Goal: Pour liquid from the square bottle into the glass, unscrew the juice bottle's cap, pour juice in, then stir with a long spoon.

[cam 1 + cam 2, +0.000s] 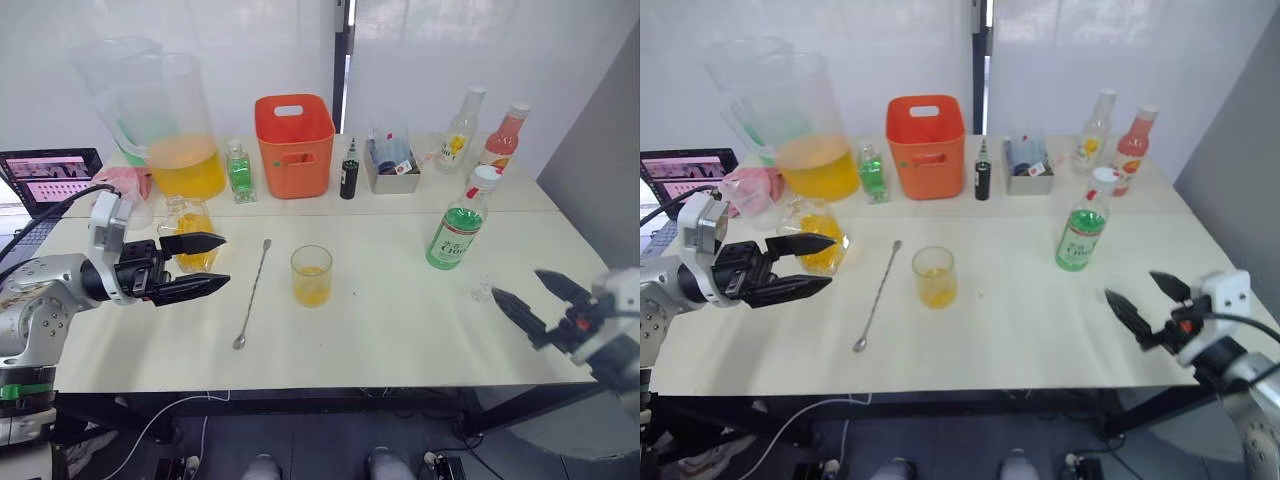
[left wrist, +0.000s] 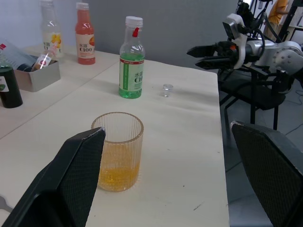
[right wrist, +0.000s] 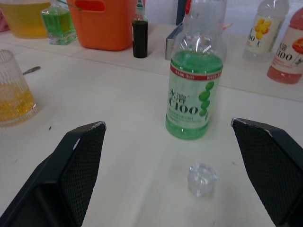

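Observation:
The glass [image 1: 311, 276] stands mid-table with a little orange liquid in its bottom. Left of it the long spoon [image 1: 253, 293] lies flat on the table. The square bottle [image 1: 187, 228], holding orange liquid, stands just behind my left gripper [image 1: 226, 262], which is open and empty, pointing toward the glass [image 2: 118, 151]. The juice bottle [image 1: 457, 225] stands upright at the right, its white cap [image 1: 486, 175] on it. My right gripper [image 1: 517, 283] hovers open near the table's right front, facing the juice bottle [image 3: 194, 90].
A small clear stopper [image 1: 482, 292] lies between the juice bottle and my right gripper. Along the back stand a big pitcher [image 1: 175, 125], a small green bottle [image 1: 239, 172], an orange bin [image 1: 294, 145], a dark bottle [image 1: 349, 172], a metal tray [image 1: 392, 165] and two more bottles [image 1: 503, 138].

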Action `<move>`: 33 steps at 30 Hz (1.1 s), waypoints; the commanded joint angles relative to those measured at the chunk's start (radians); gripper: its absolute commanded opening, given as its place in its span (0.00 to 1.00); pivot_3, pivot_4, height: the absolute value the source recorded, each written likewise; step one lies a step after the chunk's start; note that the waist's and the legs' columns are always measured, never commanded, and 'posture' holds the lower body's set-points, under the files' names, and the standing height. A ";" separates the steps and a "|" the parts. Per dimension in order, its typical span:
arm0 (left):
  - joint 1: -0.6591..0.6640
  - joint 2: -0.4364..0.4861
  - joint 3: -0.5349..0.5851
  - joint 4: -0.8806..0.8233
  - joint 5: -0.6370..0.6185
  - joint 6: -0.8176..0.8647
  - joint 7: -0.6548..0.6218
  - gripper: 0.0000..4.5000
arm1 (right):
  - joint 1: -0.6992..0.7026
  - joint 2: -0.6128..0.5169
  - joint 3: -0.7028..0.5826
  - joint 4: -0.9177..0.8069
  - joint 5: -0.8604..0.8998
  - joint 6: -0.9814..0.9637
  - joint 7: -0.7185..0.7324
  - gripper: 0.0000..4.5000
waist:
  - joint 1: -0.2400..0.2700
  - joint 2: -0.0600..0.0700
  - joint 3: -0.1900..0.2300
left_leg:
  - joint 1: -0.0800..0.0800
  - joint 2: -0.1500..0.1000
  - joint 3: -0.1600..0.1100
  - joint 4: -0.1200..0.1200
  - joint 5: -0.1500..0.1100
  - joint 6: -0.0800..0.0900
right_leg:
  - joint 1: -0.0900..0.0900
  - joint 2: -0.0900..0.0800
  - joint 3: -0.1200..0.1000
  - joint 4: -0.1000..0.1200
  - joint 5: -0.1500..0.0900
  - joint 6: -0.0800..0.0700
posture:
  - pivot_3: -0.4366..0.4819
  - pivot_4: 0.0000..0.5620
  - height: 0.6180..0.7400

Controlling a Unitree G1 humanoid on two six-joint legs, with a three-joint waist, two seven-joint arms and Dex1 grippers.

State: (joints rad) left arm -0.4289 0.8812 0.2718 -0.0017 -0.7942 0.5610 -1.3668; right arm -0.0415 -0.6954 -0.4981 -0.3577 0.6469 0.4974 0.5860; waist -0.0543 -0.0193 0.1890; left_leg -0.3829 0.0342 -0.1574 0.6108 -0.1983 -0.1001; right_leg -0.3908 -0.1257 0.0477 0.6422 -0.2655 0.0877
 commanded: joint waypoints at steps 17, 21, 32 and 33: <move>0.200 0.004 0.173 -0.254 -0.101 0.041 0.140 1.00 | -0.660 -0.033 0.254 0.704 -0.243 -0.165 0.107 1.00 | -0.003 0.000 0.001 | -0.003 0.000 0.000 -0.002 0.000 0.001 | -0.003 0.000 0.000 -0.002 0.002 -0.004 | 0.48 0.27 1.00; 0.235 -0.006 0.191 -0.288 -0.107 0.041 0.163 1.00 | -0.723 -0.010 0.255 0.773 -0.251 -0.192 0.126 1.00 | -0.012 0.000 0.001 | -0.003 0.000 0.000 -0.002 0.000 0.001 | -0.003 0.000 0.000 -0.002 0.002 -0.004 | 0.48 0.27 1.00; 0.273 0.002 0.192 -0.297 -0.099 0.032 0.183 1.00 | -0.775 0.020 0.256 0.837 -0.252 -0.211 0.169 0.53 | -0.014 0.001 0.001 | -0.003 0.000 0.000 -0.003 0.000 0.001 | -0.004 0.000 0.000 -0.001 0.002 -0.004 | 0.48 0.27 1.00; 0.273 0.001 0.189 -0.296 -0.097 0.032 0.183 1.00 | -0.776 0.022 0.257 0.840 -0.255 -0.215 0.169 0.45 | -0.014 0.001 0.001 | -0.003 0.000 0.000 -0.003 0.000 0.001 | -0.004 0.000 0.000 -0.002 0.002 -0.004 | 0.48 0.27 1.00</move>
State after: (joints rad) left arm -0.1542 0.8713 0.4373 -0.2745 -0.8874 0.6101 -1.1875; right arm -0.7894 -0.6701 -0.2259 0.4958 0.3943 0.3119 0.7487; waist -0.0688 -0.0187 0.1897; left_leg -0.3857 0.0343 -0.1574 0.6081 -0.1986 -0.0996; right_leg -0.3946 -0.1258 0.0474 0.6405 -0.2637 0.0838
